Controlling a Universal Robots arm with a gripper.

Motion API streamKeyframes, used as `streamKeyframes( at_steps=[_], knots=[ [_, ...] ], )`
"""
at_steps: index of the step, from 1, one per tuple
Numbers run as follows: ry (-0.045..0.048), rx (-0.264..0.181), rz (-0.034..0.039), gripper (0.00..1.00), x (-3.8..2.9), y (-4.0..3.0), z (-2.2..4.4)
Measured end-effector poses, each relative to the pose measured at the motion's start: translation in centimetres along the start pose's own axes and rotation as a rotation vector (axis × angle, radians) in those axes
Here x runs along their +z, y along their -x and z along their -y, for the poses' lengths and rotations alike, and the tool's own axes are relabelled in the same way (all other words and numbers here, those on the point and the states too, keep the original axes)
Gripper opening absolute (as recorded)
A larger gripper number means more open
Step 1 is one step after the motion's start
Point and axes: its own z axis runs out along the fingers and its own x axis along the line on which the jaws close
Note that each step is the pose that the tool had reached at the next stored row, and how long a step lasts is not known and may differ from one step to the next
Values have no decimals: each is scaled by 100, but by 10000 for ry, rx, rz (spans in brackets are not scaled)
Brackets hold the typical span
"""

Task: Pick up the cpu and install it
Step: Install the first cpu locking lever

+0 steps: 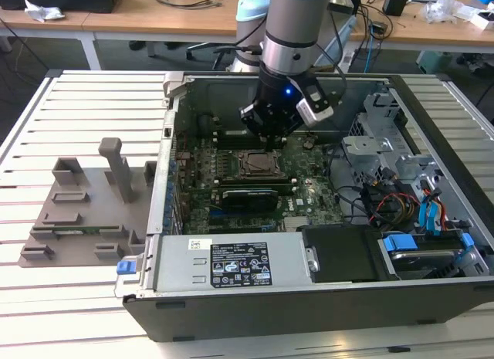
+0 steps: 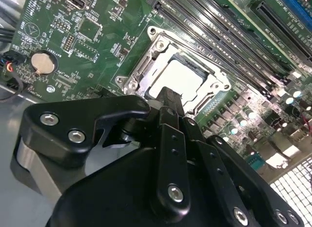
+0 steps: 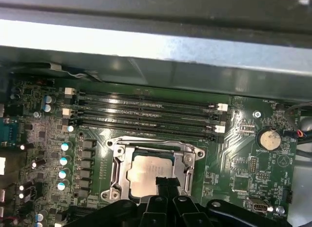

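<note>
The cpu (image 2: 184, 74) (image 3: 146, 169), a pale silvery square, lies flat inside the metal socket frame (image 2: 139, 71) (image 3: 116, 163) on the green motherboard. My gripper (image 2: 168, 96) (image 3: 165, 180) hangs straight over the socket, its black fingers shut together with nothing between them. Its tip sits at the chip's near edge; I cannot tell whether it touches. In the exterior view the gripper (image 1: 270, 143) is low inside the open computer case, just above the socket frame (image 1: 258, 164).
Memory slots (image 3: 146, 112) run beside the socket. A long black expansion card (image 1: 248, 197) lies in front of it. The power supply (image 1: 231, 262), drive cage (image 1: 386, 143) and cables (image 1: 386, 201) crowd the case. A grey fixture (image 1: 85, 204) stands at the exterior view's left.
</note>
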Motion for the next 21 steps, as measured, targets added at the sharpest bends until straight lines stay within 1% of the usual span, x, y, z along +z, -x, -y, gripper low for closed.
streamKeyframes(
  at_steps=[1,3,6,13,21],
  knots=[
    [1,0,0,11,-22,-1,0],
    [1,0,0,11,-39,-2,1],
    [0,1,0,11,-85,-4,1],
    [1,0,0,11,-153,-7,2],
    [0,0,-1,11,-257,-12,3]
  ],
)
